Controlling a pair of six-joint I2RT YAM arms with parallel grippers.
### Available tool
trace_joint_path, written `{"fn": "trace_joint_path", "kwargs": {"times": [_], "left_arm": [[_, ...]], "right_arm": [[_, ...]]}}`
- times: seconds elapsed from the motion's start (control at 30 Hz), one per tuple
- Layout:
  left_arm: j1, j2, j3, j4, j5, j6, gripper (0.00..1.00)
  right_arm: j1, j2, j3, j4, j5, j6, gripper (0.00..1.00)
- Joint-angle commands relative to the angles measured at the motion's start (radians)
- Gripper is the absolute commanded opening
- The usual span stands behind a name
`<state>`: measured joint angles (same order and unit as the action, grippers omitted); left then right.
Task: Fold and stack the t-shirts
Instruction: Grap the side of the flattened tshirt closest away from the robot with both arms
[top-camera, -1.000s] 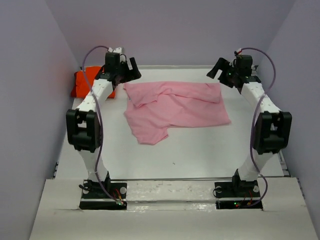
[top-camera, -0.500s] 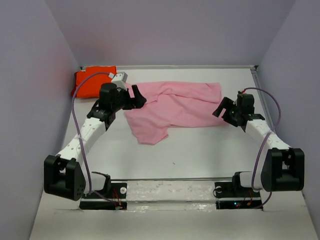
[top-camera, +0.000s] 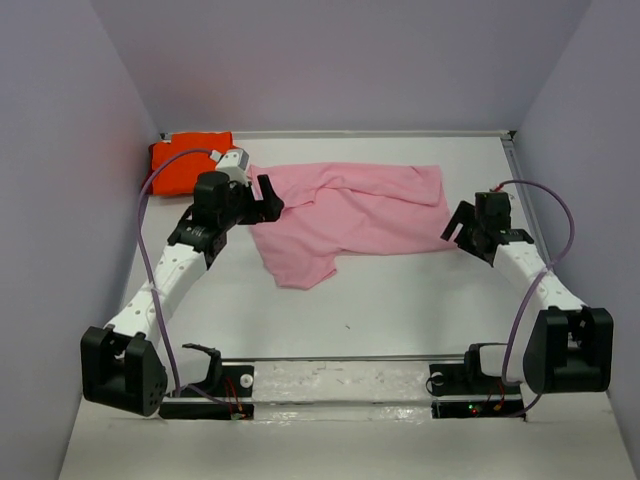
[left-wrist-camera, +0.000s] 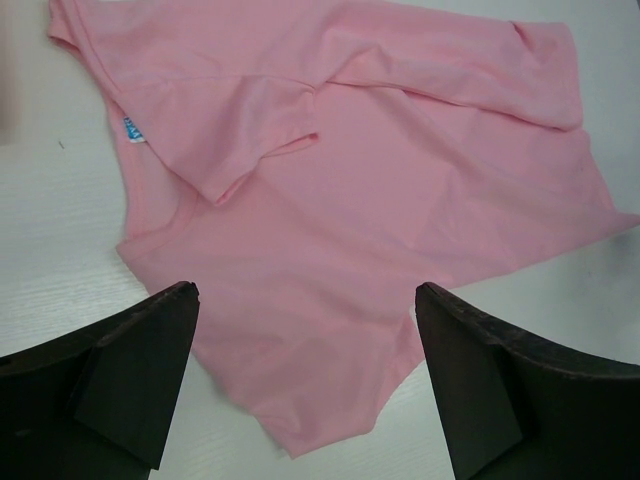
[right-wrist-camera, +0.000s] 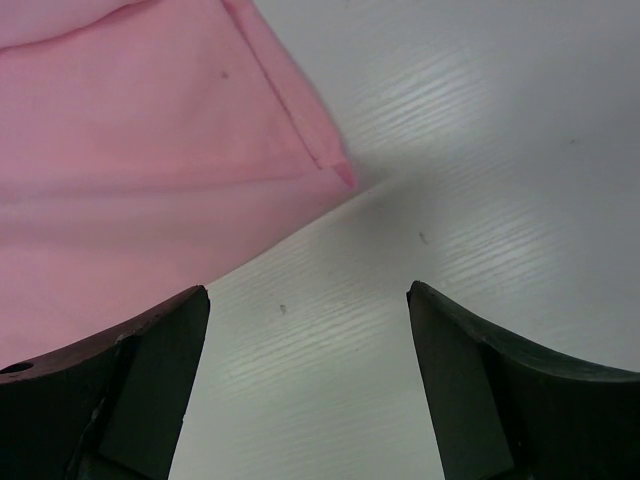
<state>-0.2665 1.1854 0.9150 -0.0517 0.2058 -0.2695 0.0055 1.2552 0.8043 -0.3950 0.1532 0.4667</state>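
1. Pale purple walls (top-camera: 60, 150) close in three sides of the white table (top-camera: 400, 300), and both arms reach out over it from the near edge.
2. On my left gripper (left-wrist-camera: 305, 295) the jaws are spread wide and released, with nothing between them. Through its wrist camera I see pink cloth filling the gap under the fingers.
3. My right gripper (right-wrist-camera: 308, 292) is released too. Its jaws stand apart over bare tabletop and grasp nothing.
4. Just ahead of the right gripper lies the near right corner of the pink shirt (top-camera: 350, 215), not touching the fingers.
5. That pink shirt is spread out and rumpled across the middle of the table, toward the far side. One flap is turned over on itself, and a small blue tag (left-wrist-camera: 130, 130) shows at its left edge.
6. Farther out, the orange shirt (top-camera: 190, 160) sits as a compact folded block in the far left corner, beside the wall and apart from the pink one.
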Motion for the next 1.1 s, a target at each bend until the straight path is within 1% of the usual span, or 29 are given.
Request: {"fn": "trace_joint_path", "kwargs": {"times": [0.0, 0.1, 0.13, 0.43, 0.8, 0.83, 0.87, 0.9, 0.93, 1.0, 1.03, 1.07], "left_arm": [[0.003, 0.014, 0.033, -0.014, -0.010, 0.015, 0.99], [0.006, 0.010, 0.033, -0.005, 0.007, 0.012, 0.99], [0.007, 0.006, 0.032, -0.004, 0.010, 0.010, 0.99], [0.006, -0.010, 0.021, 0.015, 0.050, 0.001, 0.99], [0.006, -0.003, 0.019, 0.019, 0.067, 0.000, 0.99], [0.007, -0.001, 0.018, 0.019, 0.064, 0.001, 0.99], [0.006, -0.003, 0.018, 0.019, 0.061, 0.001, 0.99], [0.006, -0.003, 0.018, 0.018, 0.058, 0.003, 0.99], [0.006, -0.003, 0.018, 0.016, 0.055, 0.004, 0.99], [0.006, 0.000, 0.018, 0.015, 0.050, 0.006, 0.99], [0.006, 0.005, 0.018, 0.015, 0.050, 0.006, 0.99], [0.007, 0.008, 0.019, 0.012, 0.049, 0.009, 0.99]], "right_arm": [[-0.009, 0.012, 0.029, -0.044, 0.134, 0.006, 0.85], [-0.009, 0.044, 0.035, -0.042, 0.143, 0.035, 0.85], [-0.009, 0.077, 0.041, -0.041, 0.138, 0.042, 0.85], [-0.009, 0.257, 0.128, 0.012, 0.071, 0.112, 0.81], [-0.009, 0.352, 0.214, 0.010, 0.097, 0.075, 0.79], [-0.009, 0.363, 0.217, 0.016, 0.095, 0.072, 0.74], [-0.009, 0.366, 0.213, 0.021, 0.092, 0.072, 0.72], [-0.009, 0.368, 0.210, 0.024, 0.088, 0.067, 0.62], [-0.009, 0.366, 0.205, 0.028, 0.085, 0.064, 0.56], [-0.009, 0.357, 0.182, 0.047, 0.086, 0.059, 0.49], [-0.009, 0.355, 0.177, 0.048, 0.091, 0.055, 0.40], [-0.009, 0.355, 0.174, 0.050, 0.092, 0.052, 0.36]]}}
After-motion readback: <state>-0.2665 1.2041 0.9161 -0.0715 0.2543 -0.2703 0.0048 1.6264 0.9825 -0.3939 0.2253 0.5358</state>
